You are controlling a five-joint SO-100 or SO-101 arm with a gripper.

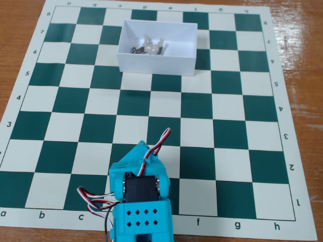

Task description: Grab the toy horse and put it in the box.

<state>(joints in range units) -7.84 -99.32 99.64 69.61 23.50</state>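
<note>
Nearest to us in the fixed view, at the bottom edge, we see the turquoise arm (141, 201) folded low over the near rows of the chessboard mat (55, 121), with a black servo set in its body and red, white and black wires (156, 146) looping out of it. The gripper itself we cannot make out from this angle, so we cannot tell whether its fingers are parted or closed; nothing shows in its hold. Beyond the arm, the green and cream squares lie bare across the middle of the board. At the far side stands the box (156, 63), white and open-topped, resting on the mat. Inside it, towards its left half, lies the toy horse (149, 47), tipped on its side against the floor of the box. The wooden table (298, 60) shows around the mat.
</note>
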